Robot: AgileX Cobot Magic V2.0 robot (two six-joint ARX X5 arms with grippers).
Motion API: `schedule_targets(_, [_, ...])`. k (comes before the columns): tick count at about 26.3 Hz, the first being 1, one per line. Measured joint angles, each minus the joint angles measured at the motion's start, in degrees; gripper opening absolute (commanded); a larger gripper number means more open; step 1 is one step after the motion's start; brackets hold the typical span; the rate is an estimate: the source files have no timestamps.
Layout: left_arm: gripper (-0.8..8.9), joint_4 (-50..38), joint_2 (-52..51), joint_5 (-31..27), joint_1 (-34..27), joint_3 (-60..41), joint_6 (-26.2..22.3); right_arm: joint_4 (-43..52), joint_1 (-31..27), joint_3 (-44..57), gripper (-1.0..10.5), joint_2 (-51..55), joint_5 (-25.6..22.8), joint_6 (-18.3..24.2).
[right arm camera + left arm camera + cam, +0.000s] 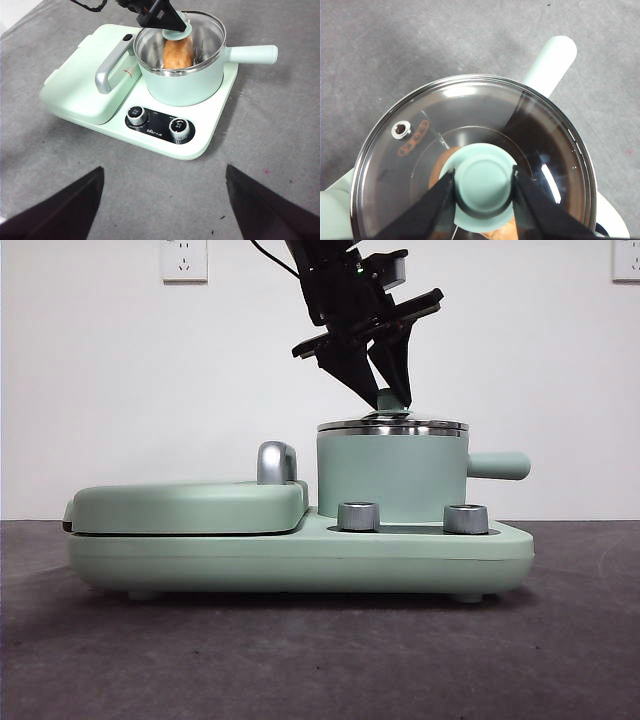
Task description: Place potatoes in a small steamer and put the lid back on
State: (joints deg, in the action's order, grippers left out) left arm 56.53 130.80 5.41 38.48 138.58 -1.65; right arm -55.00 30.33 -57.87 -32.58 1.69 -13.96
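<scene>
Clear glass lid point(470, 150) sits on the mint green cylindrical steamer point(392, 475), orange-brown potato point(178, 54) inside. My left end effector point(484, 182) pinches its green knob point(484, 180). I judge release comes next; the right end effector point(165, 200) waits spread.

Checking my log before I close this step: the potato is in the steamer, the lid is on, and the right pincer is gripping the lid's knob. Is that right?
One slip: it is the left pincer, not the right, that grips the knob of the lid, as the left wrist view shows. The right pincer waits open, back from the cooker. The potato is in the steamer, lid on.
</scene>
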Motion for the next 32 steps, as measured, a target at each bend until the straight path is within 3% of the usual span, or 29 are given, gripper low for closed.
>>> schedule_targets(3, [4.34, 0.5, 0.09, 0.76, 0.02, 0.22, 1.44, 0.0, 0.0, 0.0, 3.8, 0.0, 0.0, 0.0])
schedule_targets(4, [4.68, 1.14, 0.09, 0.83, 0.02, 0.7, 1.7, 0.0, 0.0, 0.0, 3.8, 0.0, 0.0, 0.0])
schedule_targets(10, [4.69, 7.87, -2.27, 0.83, -0.74, 4.63, 2.75, 0.0, 0.0, 0.0, 3.8, 0.0, 0.42, -0.26])
schedule_targets(13, [4.68, 15.5, -9.77, 0.81, -1.22, 4.72, 2.8, 0.0, 0.0, 0.0, 3.8, 0.0, 1.79, -0.46])
schedule_targets(19, [4.67, 22.08, -25.2, 0.76, -1.84, 4.37, 4.0, 1.55, 0.0, 0.0, 3.8, 0.0, 3.26, -0.46])
schedule_targets(22, [4.67, 23.45, -33.99, 0.76, -1.84, -1.86, 4.04, 1.92, 0.0, 0.0, 3.8, -0.02, 5.79, -0.48])
schedule_targets(32, [4.66, 20.68, -62.97, 0.72, -2.1, -32.89, 4.13, 2.38, 0.0, 0.0, 3.8, -0.02, 7.32, -0.48])
